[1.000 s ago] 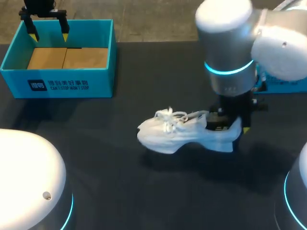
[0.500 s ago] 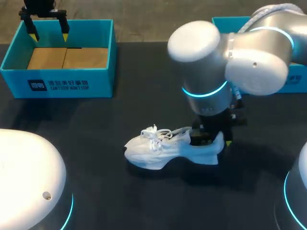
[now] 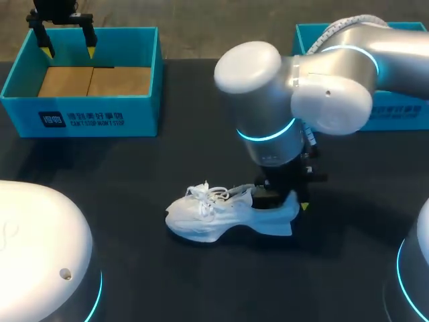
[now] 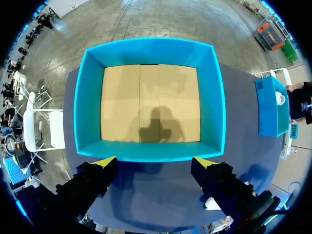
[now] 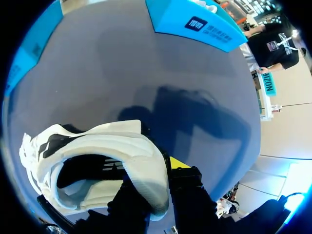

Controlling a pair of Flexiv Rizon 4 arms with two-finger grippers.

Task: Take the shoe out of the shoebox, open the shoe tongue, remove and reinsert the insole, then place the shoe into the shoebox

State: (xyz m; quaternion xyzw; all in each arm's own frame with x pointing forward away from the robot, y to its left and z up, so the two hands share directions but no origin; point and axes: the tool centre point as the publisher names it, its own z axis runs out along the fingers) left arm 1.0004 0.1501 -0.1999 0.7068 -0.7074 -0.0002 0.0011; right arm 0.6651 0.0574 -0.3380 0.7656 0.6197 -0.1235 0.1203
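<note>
Two arms in view, one shoe in play. We see the white shoe [image 3: 224, 216] out of its box, upright and low over the dark bench [image 3: 134, 174], toe toward our left, laces on top. We cannot tell if the sole touches the bench.

Our right tool [image 3: 287, 199] is clamped on the shoe's heel. In the right wrist view the shoe [image 5: 97, 161] has its heel collar pinched in the right tool [image 5: 156, 183], one finger inside the opening, the other outside with its yellow tip showing.

Our left tool [image 3: 66, 41] hangs over the far wall of the teal shoebox [image 3: 80, 121], well apart from the shoe. In the left wrist view the left tool [image 4: 155, 163] has its fingers spread wide, holding nothing, and the shoebox [image 4: 87, 97] shows a brown cardboard floor.

A second blue box [image 3: 402, 114] sits at the bench's far right.
</note>
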